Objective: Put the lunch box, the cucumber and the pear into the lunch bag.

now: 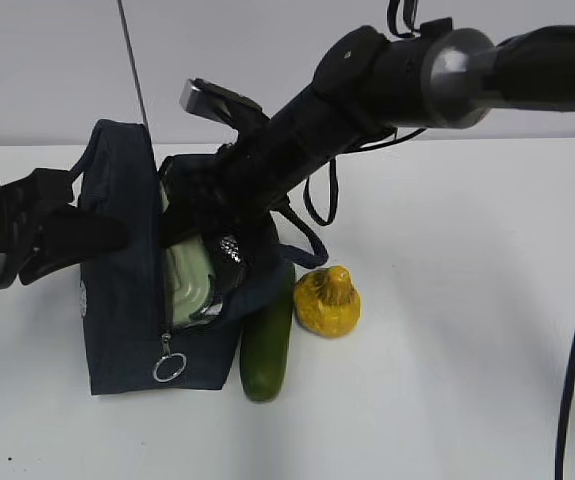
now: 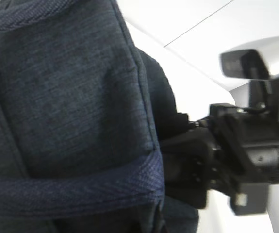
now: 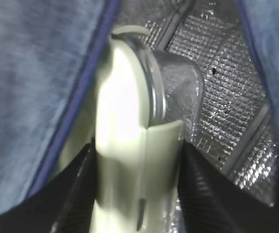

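Exterior view shows we are lowering the lunch box [image 1: 189,285], clamped in our right gripper [image 3: 137,184], into the lunch bag [image 1: 122,300] pinched by our left gripper [image 1: 102,232], leaving cucumber [image 1: 267,345] and pear [image 1: 328,302] waiting beside it.

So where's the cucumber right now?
In the exterior view, the cucumber lies on the table just right of the lunch bag, with the pear on its other side.

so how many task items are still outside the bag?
2: the cucumber lies against the lunch bag, and the pear sits beside it. The lunch box is in the bag's opening, held by the right gripper.
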